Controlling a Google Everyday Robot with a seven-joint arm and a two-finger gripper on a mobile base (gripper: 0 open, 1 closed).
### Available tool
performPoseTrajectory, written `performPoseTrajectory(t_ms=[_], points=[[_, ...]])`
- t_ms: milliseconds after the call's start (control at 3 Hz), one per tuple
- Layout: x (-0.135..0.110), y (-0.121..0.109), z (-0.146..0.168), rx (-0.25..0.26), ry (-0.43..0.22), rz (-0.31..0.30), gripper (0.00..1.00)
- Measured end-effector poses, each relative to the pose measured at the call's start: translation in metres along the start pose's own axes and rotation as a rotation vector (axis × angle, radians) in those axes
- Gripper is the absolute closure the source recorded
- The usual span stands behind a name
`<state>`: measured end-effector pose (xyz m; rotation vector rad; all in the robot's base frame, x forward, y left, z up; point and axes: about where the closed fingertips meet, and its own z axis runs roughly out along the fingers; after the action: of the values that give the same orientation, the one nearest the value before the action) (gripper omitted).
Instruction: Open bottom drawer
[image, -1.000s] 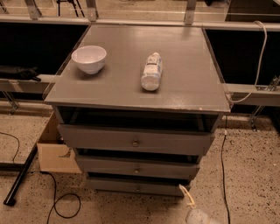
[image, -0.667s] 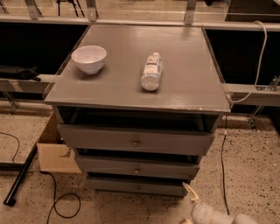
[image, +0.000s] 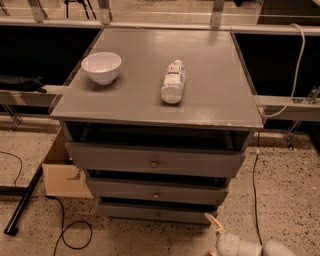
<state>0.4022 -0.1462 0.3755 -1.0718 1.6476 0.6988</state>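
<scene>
Hand (image: 216, 229) low by the floor (image: 292, 200), off the cabinet's (image: 210, 85) front right corner | bottom drawer (image: 140, 212) just up-left of it, not touching | grip: cannot tell

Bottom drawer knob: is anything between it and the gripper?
No. In the camera view the gripper sits low to the right of the bottom drawer; only bare drawer front and speckled floor separate them.

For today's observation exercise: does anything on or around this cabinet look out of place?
The bottle lies on its side on the cabinet top, beside the upright bowl. The gripper sits low, right of the bottom drawer.
</scene>
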Motion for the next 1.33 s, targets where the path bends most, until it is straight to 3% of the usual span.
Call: performPoseTrajectory(t_ms=[333, 1000, 1333], points=[[0.002, -0.001, 0.007, 0.065, 0.022, -0.043, 0.0], [0.018, 0.005, 0.027, 0.321, 0.059, -0.189, 0.0], [0.018, 0.005, 0.027, 0.321, 0.059, -0.189, 0.0]])
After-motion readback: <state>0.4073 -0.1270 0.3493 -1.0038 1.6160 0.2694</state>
